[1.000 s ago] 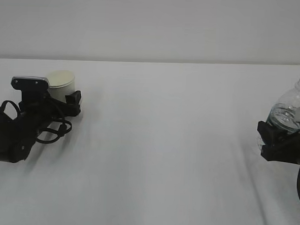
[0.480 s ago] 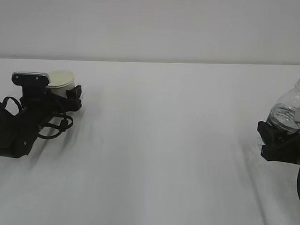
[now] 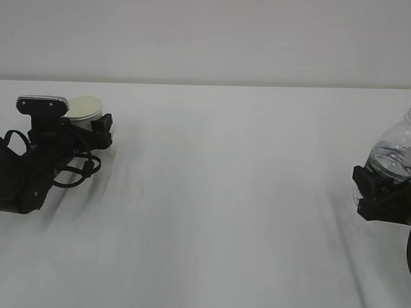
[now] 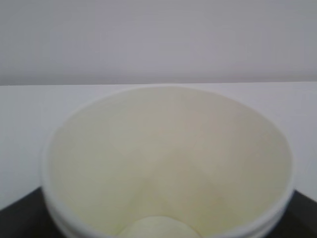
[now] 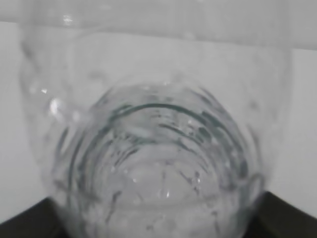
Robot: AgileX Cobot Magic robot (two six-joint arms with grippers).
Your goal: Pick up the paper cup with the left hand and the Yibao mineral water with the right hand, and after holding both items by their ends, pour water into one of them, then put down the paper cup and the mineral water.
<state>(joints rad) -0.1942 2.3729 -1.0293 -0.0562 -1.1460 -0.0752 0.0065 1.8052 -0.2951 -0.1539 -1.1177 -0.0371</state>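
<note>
In the exterior view, the black left claw [image 3: 91, 131] sits low at the far left of the white tabletop [image 3: 217, 195] with its prongs spread wide around the small white tapered paper cup [image 3: 83, 109], while at the far right edge the black right claw [image 3: 380, 194] is clamped on the lower part of the small clear ribbed plastic water bottle [image 3: 395, 150], well apart from the cup. The left wrist view looks straight into the cup's pale yellowish inside [image 4: 168, 163], dark prong tips showing at both lower corners. The right wrist view is filled by the clear bottle [image 5: 153, 148], dark prongs just visible at its lower corners.
</note>
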